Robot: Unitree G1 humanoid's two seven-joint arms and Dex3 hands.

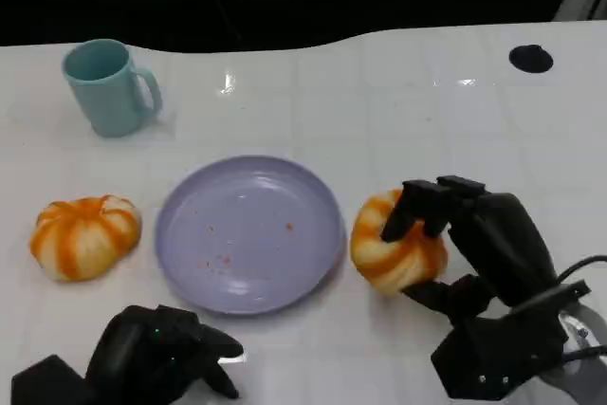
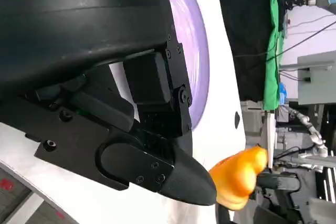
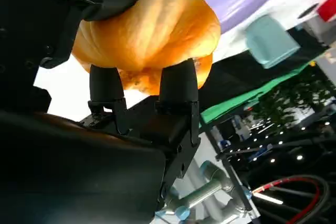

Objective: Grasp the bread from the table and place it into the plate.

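An orange-and-cream striped bread [image 1: 391,245] sits just right of the lavender plate [image 1: 248,232], and my right hand [image 1: 474,244] grips it, fingers over its top and thumb below. Up close, the right wrist view has the bread [image 3: 152,30] clamped between black fingers [image 3: 178,80]. A second, similar bread [image 1: 83,235] lies on the table left of the plate. My left hand [image 1: 156,353] rests low near the front edge, fingers curled, holding nothing. The held bread [image 2: 239,177] and the plate [image 2: 191,40] also appear in the left wrist view.
A teal mug [image 1: 109,87] stands at the back left. A small black disc [image 1: 530,58] lies at the back right. The white table [image 1: 427,120] runs back to a dark edge. Crumbs dot the plate.
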